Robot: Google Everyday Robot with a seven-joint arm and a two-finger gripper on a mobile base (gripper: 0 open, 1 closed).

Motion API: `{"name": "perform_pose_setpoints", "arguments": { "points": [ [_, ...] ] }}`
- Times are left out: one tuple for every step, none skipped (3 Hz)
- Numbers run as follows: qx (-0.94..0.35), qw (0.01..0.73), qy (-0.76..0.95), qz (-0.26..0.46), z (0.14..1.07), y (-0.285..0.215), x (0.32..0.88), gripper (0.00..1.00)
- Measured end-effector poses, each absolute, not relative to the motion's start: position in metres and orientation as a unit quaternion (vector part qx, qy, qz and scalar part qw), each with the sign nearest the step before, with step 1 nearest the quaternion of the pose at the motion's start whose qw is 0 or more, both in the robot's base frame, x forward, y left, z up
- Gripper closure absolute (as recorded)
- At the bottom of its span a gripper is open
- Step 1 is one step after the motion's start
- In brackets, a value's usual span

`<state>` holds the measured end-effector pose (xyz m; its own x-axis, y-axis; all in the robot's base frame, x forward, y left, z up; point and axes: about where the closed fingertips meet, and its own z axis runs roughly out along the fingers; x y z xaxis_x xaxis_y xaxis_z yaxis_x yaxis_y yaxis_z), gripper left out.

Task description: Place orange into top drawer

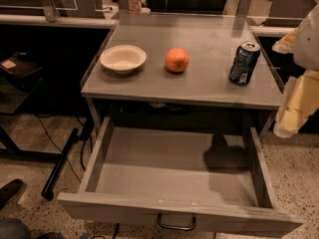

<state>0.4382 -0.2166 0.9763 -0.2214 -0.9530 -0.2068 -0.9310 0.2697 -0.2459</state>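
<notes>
Orange (pixel 177 59) is seen on the worktop (pixel 204 36), well apart from the gripper (pixel 289 114) at the right edge, which is open.

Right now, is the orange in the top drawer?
No: the orange sits on the tabletop between bowl and can, above the top drawer, the end effector at the right edge.
</notes>
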Motion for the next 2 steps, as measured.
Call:
{"name": "perform_pose_setpoints", "arguments": {
  "points": [
    [-0.603,0.16,0.781,-0.035,0.977,-0.216,0.438,0.0],
    [-0.615,0.162,0.771,-0.039,0.98,-0.202,0.455,0.0]
  ]
}}
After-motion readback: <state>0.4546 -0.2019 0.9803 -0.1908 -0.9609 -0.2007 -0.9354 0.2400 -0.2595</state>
